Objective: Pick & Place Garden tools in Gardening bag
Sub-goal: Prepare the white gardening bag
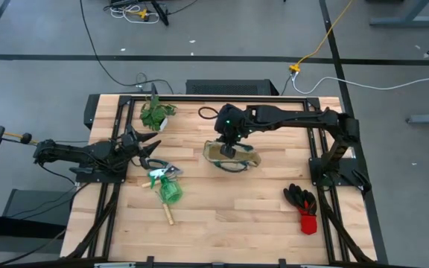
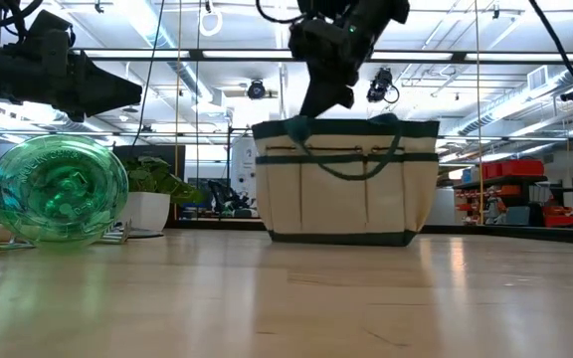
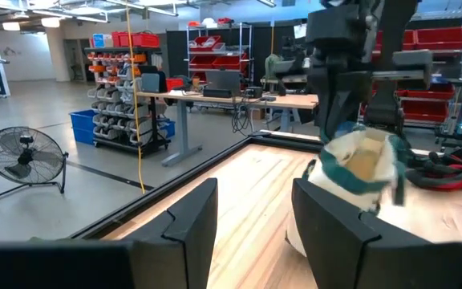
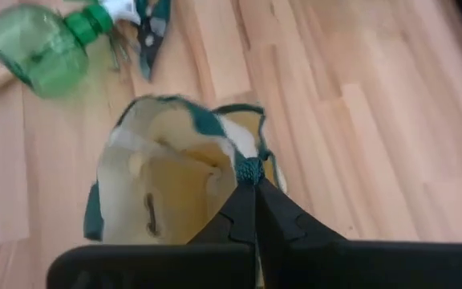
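Room: We work at a pale wooden slatted table in an open workshop with red-binned shelving behind.
Nearest tools: A translucent bright green rounded bottle lies on the table's left half, touching a wooden-handled metal hand rake and green-and-white pruning shears.
Gloves: Black-and-red gloves lie well apart, on the right half of the table.
Left gripper: Fingers spread, holding nothing; we judge it idle, held level well above the table.
Bag: The cream fabric gardening bag with dark green trim stands upright mid-table, mouth up.
Right gripper: Pinched tight on the bag's green loop handle, above the mouth; we judge this steadies the bag and keeps it open.
Far: A small leafy potted plant sits near the back edge.
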You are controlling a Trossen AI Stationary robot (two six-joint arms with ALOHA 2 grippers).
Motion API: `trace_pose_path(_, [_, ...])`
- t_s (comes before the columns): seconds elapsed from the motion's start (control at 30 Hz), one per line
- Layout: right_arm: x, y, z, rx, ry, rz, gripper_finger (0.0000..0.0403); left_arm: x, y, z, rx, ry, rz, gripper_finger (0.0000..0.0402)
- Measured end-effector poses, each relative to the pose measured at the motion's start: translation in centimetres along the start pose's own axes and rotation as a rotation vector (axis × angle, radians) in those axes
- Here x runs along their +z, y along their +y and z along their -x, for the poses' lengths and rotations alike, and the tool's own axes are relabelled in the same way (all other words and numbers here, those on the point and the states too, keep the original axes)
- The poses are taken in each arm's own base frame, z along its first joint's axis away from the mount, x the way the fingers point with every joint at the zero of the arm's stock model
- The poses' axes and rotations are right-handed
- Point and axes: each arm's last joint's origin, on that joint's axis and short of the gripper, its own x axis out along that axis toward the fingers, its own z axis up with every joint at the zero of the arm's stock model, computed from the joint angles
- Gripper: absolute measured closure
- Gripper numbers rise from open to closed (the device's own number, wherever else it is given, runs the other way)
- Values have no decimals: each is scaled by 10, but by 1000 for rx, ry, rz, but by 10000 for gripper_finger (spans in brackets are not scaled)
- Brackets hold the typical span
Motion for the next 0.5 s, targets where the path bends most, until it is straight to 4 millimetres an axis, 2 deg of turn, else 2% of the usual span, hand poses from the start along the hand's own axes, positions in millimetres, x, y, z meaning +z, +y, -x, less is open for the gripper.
trace_pose_path(0.1, [-2, -4, -6, 12, 7, -9, 403, 0, 0, 0, -2, -3, 2, 234])
trace_pose_path(0.5, [0, -8, -7, -4, -12, 11, 403, 1, 1, 0, 18, -5, 8, 234])
